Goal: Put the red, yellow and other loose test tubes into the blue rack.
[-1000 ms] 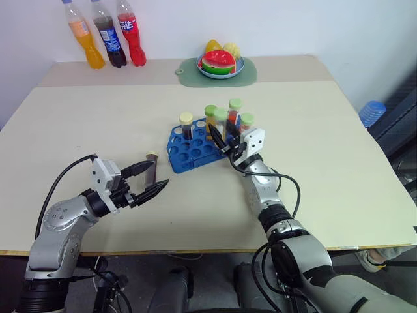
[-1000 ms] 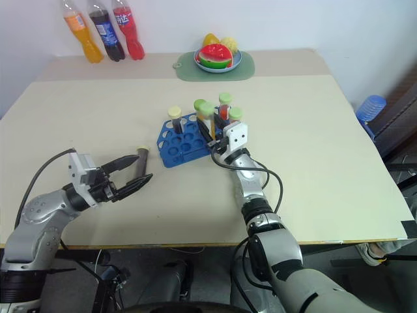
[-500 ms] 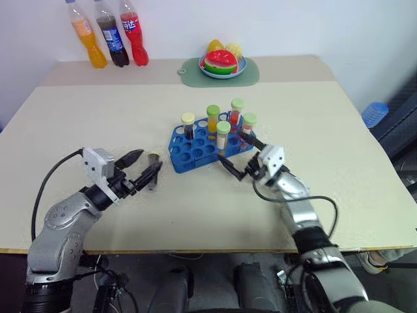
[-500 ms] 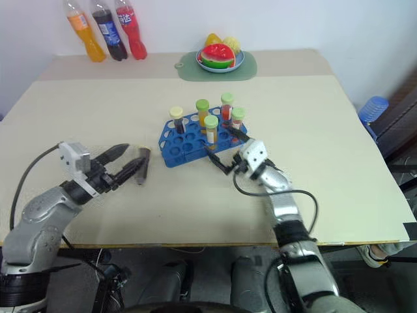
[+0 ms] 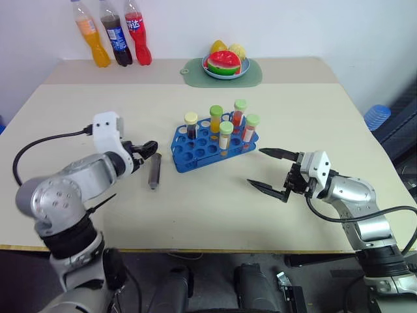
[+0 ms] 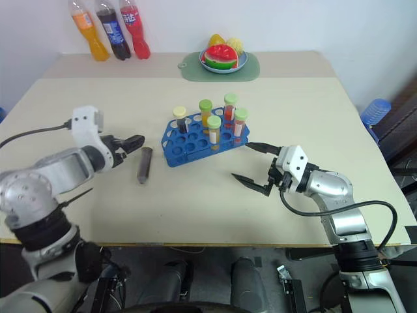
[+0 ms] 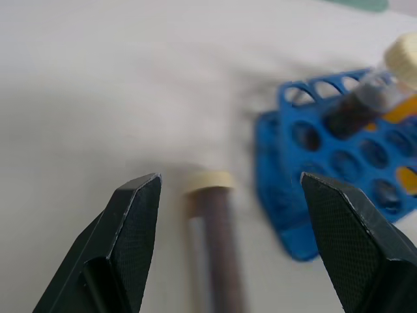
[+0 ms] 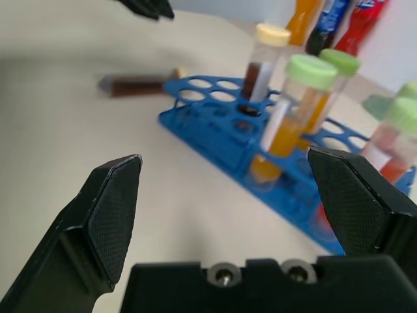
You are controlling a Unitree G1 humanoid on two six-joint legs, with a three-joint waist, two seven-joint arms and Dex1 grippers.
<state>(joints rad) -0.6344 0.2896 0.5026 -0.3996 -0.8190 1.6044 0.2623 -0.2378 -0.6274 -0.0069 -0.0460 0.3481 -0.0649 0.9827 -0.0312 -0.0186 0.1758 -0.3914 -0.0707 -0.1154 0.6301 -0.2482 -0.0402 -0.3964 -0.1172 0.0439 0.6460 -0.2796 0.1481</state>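
My right end effector has just let go of a tube at the blue rack and pulled back toward my side of the desk; it now hangs wide open and empty, at about four o'clock from the rack and well apart from it. The rack now carries five upright tubes: one with a cream cap and dark contents, and four green-capped ones with orange or red contents. The tube I was just setting in stands among them, so that placement looks finished.

My left end effector has swung up and in toward the last loose tube, a dark brown one with a pale cap lying flat on the desk at about nine o'clock from the rack, just beside it. In the left wrist view the tube lies between my spread fingers, cap end away from me, not yet touched. Its jaws are open and hold nothing.

I judge the task nearly done: one tube left, and my left side is lined up to pick it up.
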